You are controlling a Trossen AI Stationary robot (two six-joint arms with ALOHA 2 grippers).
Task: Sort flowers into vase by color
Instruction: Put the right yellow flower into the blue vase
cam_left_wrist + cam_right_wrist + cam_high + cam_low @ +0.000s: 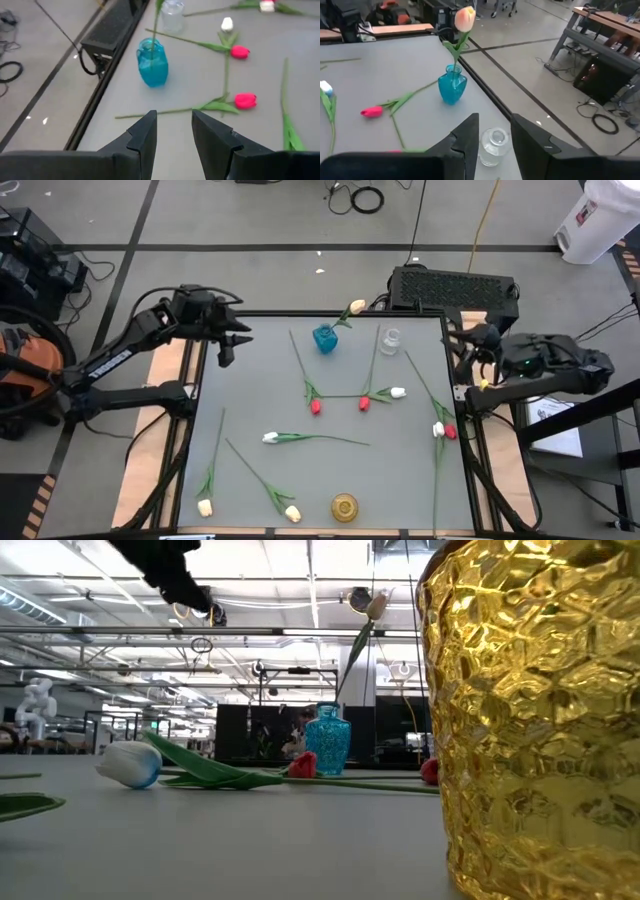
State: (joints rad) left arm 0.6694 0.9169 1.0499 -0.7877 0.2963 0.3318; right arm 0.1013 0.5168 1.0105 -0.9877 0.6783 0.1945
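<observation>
A blue vase (325, 338) (152, 62) (452, 88) stands near the table's far edge and holds one cream-yellow tulip (355, 308) (464, 19) by its stem. A clear vase (390, 340) (494, 145) stands to its right, and a gold vase (344, 506) (540, 720) stands at the near edge. Red tulips (316, 406) (364, 402) (245, 100), white tulips (398, 392) (270, 437) and cream tulips (205, 507) (292, 513) lie flat on the table. My left gripper (232, 345) (172, 135) hovers open over the far-left corner. My right gripper (462, 352) (492, 135) hovers open at the far-right edge, beside the clear vase.
A white tulip and a red tulip (444, 430) lie close together by the right edge, the white one's stem running toward the near side and the red one's toward the far side. The table's black frame (200, 380) borders the grey top. A dark box (455, 285) sits beyond the far edge.
</observation>
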